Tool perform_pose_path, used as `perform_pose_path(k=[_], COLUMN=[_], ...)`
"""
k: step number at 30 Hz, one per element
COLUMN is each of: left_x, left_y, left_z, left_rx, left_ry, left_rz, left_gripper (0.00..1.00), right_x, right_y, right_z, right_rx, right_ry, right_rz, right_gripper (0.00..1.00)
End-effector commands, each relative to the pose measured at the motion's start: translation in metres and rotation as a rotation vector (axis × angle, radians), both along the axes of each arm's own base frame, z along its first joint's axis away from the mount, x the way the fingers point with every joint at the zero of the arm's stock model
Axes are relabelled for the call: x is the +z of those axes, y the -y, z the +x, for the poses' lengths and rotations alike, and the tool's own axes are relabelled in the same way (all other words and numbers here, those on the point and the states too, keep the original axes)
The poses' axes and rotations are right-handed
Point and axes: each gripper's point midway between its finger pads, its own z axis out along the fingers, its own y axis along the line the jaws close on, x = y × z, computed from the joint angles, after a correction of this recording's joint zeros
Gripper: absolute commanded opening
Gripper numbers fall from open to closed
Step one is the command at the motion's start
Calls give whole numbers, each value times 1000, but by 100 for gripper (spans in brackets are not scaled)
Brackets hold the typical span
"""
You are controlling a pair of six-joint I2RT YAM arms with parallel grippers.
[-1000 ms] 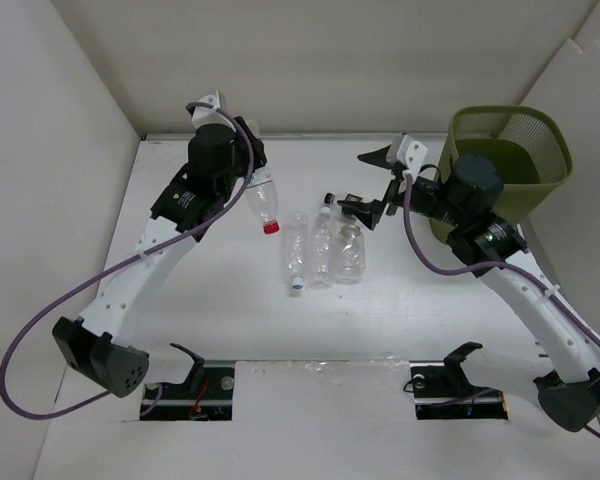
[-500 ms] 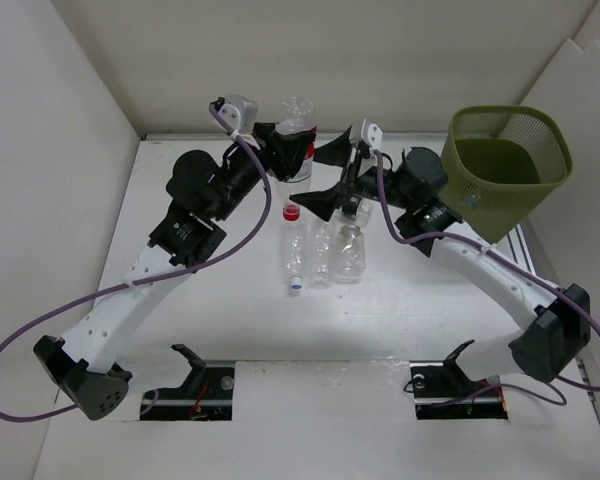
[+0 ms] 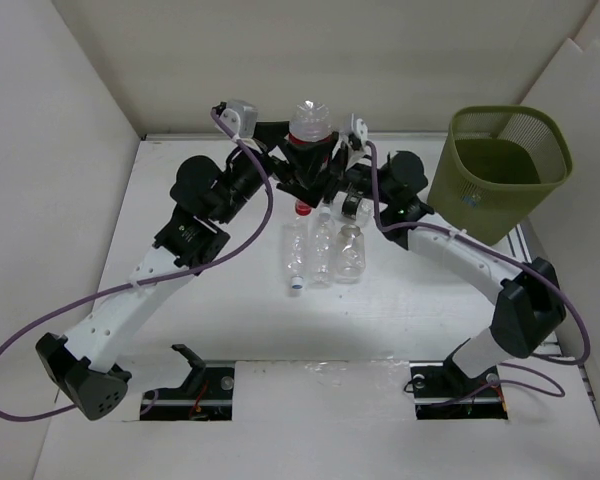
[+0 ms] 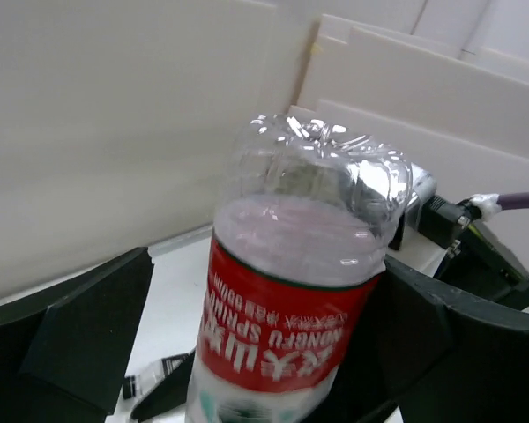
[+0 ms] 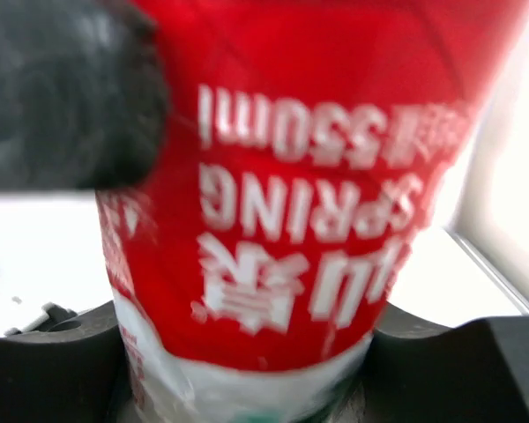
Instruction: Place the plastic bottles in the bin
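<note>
While hanging base-up at top centre of overhead frame: red-labelled bottle (image 3: 310, 122) clenched in right tool (image 5: 256, 352), left tool (image 4: 256, 339) released, jaws wide either side. Could slip off slick label if grip shallow. Could snag on left tool when swung toward bin (image 3: 480, 205) at upper right. Could drop onto bottles (image 3: 323, 250) on surface (image 3: 400, 320).
</note>
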Motion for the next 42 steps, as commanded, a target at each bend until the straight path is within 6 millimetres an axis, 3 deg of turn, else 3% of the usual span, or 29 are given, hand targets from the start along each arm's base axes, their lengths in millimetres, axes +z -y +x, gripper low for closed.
perform_pose_path(k=[1, 3, 4, 6, 7, 8, 9, 10, 13, 14, 17, 19, 20, 21, 22, 24, 25, 27, 29, 31, 32, 33, 35, 36, 37, 38, 39, 40, 42], left_x=[33, 24, 19, 1, -10, -25, -38, -54, -94, -107, -147, -163, -172, -184, -186, -211, -219, -241, -251, -276, -284, -293, -320, -326, -340, -350, -350, -361, -371], left_y=[-41, -48, -55, -58, -58, -57, -52, -48, -37, -35, -24, -20, -17, -16, -16, -15, -15, -12, -12, -13, -10, -9, -10, -10, -13, -15, -17, -19, -24], left_z=[15, 28, 36, 51, 55, 60, 67, 70, 80, 82, 89, 91, 94, 93, 92, 94, 94, 95, 95, 96, 96, 95, 97, 98, 99, 96, 98, 96, 95], left_rx=[210, 281, 342, 407, 424, 446, 449, 452, 449, 454, 458, 455, 458, 454, 456, 468, 472, 473, 482, 505, 500, 493, 504, 506, 514, 518, 521, 525, 539], left_ry=[-57, -130, -164, -229, -277, -315, -348, -382, -466, -502, -610, -651, -670, -692, -703, -747, -762, -803, -840, -886, -906, -925, -974, -983, -1015, -1030, -1041, -1058, -1081], left_rz=[-152, -151, -156, -121, -86, -58, -32, -10, 37, 58, 114, 138, 145, 171, 170, 223, 242, 290, 321, 382, 384, 404, 454, 465, 473, 491, 477, 496, 502], left_gripper=[100, 100, 100, 100, 100, 100, 100, 100, 100, 100, 100, 100, 100, 100, 100, 100, 100, 100, 100, 100, 100, 100, 100, 100, 100, 99, 99, 99, 97], right_x=[45, 66, 59, 78, 70, 74, 81, 81, 73, 74, 55, 43, 38, 29, 26, 28, 22, 35, 47, 72, 63, 75, 65, 65, 46, 55, 49, 26, 29], right_y=[45, 75, 103, 143, 163, 207, 231, 276, 336, 371, 422, 449, 455, 463, 465, 473, 476, 478, 465, 455, 444, 435, 419, 400, 391, 383, 374, 372, 363], right_z=[16, 29, 52, 70, 81, 98, 105, 114, 124, 124, 138, 143, 146, 152, 152, 155, 157, 154, 147, 133, 133, 125, 117, 115, 116, 104, 101, 101, 88], right_rx=[-152, -244, -323, -447, -501, -616, -679, -798, -942, -1021, -1128, -1173, -1174, -1180, -1191, -1230, -1237, -1255, -1290, -1339, -1344, -1355, -1330, -1291, -1259, -1258, -1235, -1211, -1198], right_ry=[143, 203, 167, 225, 182, 177, 176, 152, 101, 96, 23, -16, -21, -46, -49, -42, -76, -47, -31, 42, 5, 36, 36, 58, 35, 81, 90, 59, 95], right_rz=[6, -7, -69, -121, -176, -206, -219, -262, -312, -326, -361, -370, -380, -384, -397, -416, -422, -438, -457, -510, -556, -578, -653, -655, -671, -645, -641, -661, -627], right_gripper=[0, 0, 0, 0, 0, 0, 0, 0, 0, 0, 0, 7, 19, 68, 85, 100, 100, 100, 100, 100, 100, 100, 100, 100, 100, 100, 100, 100, 100])
